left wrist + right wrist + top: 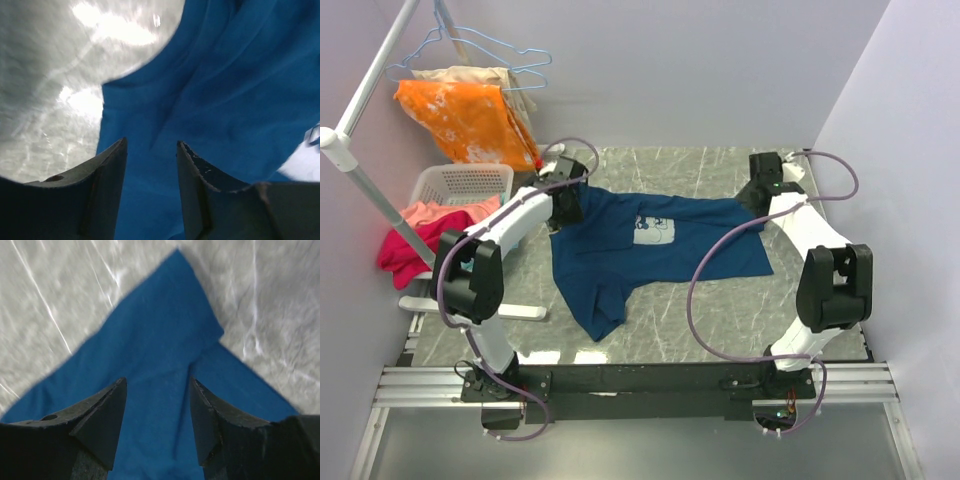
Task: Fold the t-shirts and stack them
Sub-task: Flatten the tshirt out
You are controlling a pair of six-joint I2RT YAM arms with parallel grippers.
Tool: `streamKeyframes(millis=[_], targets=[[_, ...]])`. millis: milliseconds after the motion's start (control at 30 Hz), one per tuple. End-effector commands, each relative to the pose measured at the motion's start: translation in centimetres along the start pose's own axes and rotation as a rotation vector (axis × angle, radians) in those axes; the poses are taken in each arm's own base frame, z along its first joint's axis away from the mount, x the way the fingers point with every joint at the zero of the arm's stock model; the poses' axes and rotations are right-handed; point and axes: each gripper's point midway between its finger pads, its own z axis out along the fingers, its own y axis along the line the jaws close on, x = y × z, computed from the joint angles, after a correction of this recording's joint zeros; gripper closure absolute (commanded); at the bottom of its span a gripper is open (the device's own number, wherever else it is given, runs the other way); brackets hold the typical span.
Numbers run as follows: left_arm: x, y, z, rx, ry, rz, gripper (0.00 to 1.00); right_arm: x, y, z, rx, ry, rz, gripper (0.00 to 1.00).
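The tee [620, 250] lies chest up in the middle of the desk [720, 320], its pale print [653, 230] facing the camera. Its far edge runs between the two arms, and one crumpled end trails toward the near left. It is not folded yet, so the whole fold appears to lie ahead.

The left claw [565, 205] hangs over the tee's far left corner. In its wrist view the left claw [150, 170] has its fingers partly spread with blue cloth showing through the gap. It holds nothing. The right claw [760, 190] is over the far right corner. The wrist view shows the right claw [157, 410] spread about as wide, a pointed flap of cloth running out past it with bare desk on either side. It is empty as well.

The main risk, I judge, is an uneven pick. If one claw pinches only the top layer or misses the edge, the pull will skew the tee and the fold will come out crooked. The crumpled near-left end may drag and fold under itself. The right arm's cable [692, 290] loops across the cloth and could snag or shift it.

At far left a basket [460, 185] holds a red cloth [405, 250], and an orange cloth [470, 120] hangs above.
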Motion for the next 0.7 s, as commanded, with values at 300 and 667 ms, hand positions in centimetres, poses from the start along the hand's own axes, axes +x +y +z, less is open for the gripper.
streamKeyframes(millis=[300,667], targets=[[6.3,-2.4,3.2,0.152,0.029,0.069,0.54,2.6,1.6,-1.8,-0.075,0.021,-0.057,0.40],[5.1,-2.7,5.3,0.104,-0.014,0.106,0.53,3.6,1.3,-1.6,-0.056,0.038,-0.092,0.40]])
